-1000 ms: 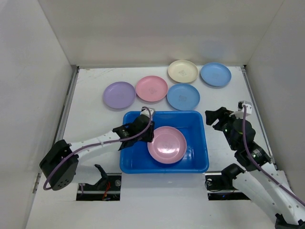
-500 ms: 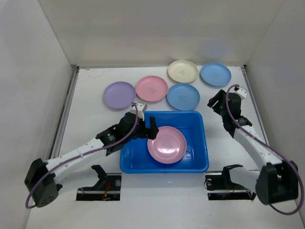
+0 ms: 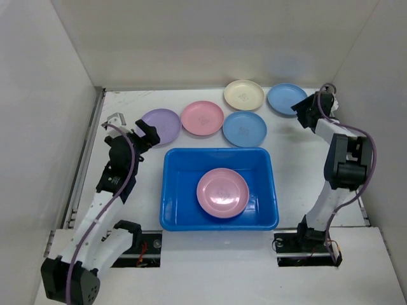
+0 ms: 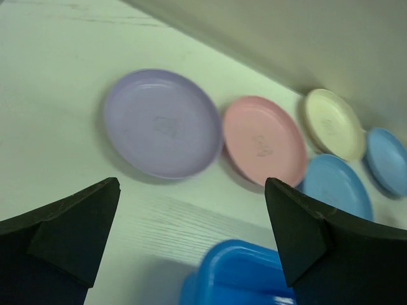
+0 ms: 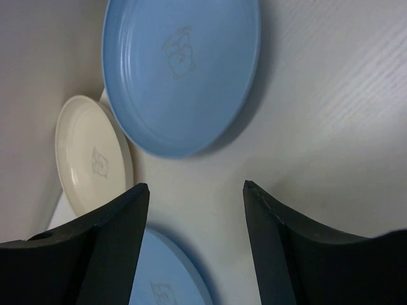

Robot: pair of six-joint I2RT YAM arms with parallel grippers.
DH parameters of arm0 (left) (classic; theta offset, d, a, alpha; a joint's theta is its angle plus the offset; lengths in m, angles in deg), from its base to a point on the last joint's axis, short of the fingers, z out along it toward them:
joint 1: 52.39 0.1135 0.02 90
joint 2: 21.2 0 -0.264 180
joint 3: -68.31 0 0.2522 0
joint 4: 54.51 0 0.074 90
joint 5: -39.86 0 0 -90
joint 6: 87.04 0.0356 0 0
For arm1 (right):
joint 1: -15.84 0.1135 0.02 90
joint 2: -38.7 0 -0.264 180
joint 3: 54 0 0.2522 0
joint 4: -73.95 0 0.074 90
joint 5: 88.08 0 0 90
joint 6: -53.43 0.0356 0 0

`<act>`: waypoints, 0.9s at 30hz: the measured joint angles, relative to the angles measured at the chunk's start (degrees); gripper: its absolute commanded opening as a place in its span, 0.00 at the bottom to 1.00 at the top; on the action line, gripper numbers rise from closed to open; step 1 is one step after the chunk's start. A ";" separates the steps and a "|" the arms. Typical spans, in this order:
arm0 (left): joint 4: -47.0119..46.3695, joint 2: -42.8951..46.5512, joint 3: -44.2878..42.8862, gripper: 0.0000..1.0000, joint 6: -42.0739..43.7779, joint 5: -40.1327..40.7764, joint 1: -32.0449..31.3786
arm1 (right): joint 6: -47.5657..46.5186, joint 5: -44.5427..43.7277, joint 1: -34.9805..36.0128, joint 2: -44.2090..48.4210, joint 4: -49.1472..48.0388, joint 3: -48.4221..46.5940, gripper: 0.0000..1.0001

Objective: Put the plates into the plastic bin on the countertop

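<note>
Nearest the arm bases, the bright blue glossy rectangular plastic bin is sitting on the flat white countertop, and one pastel pink round plastic plate is already lying flat inside it.

Beyond the bin's far left corner, the left gripper is hovering with its fingers spread wide and nothing between them. The lilac round plastic plate is lying flat just ahead of those fingers, its near rim almost level with the fingertips and its centre a little left of the gap. Being round, it is offering no long axis, so the near rim is probably the part to take. The second pink plate is lying just to its right, close enough to get nudged.

Farther back, the nearer light blue plate and the cream round plate are waiting between the arms.

At the far right, the right gripper is standing partly open and empty, pointing at the far light blue plate, whose near rim is lying just ahead of the gap. The left arm looks nearer to the lilac plate and the right arm to this one.
</note>
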 measured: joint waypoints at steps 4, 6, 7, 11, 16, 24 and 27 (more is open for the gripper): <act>-1.75 -3.48 5.03 1.00 -1.99 -0.94 6.16 | 3.39 2.40 -1.40 -7.48 2.08 -8.26 0.67; -2.08 -4.72 6.36 1.00 -2.78 -1.42 7.37 | 4.92 3.41 -1.68 -10.34 2.99 -10.91 0.66; -2.19 -5.05 6.64 1.00 -3.08 -1.60 7.45 | 5.68 3.82 -1.75 -11.58 3.41 -11.89 0.66; -4.44 -5.33 6.75 1.00 -3.78 -2.34 7.43 | 8.66 5.20 -1.77 -15.04 5.53 -13.77 0.65; -5.75 -5.33 6.78 1.00 -4.15 -2.47 7.45 | 11.65 6.01 -1.77 -17.70 7.56 -16.72 0.60; -6.03 -4.87 6.99 1.00 -4.15 -2.78 7.69 | 15.69 5.99 -1.79 -21.62 9.27 -22.12 0.54; -6.01 -4.31 7.17 1.00 -4.15 -2.78 7.72 | 17.14 6.21 -1.79 -22.75 9.70 -23.39 0.48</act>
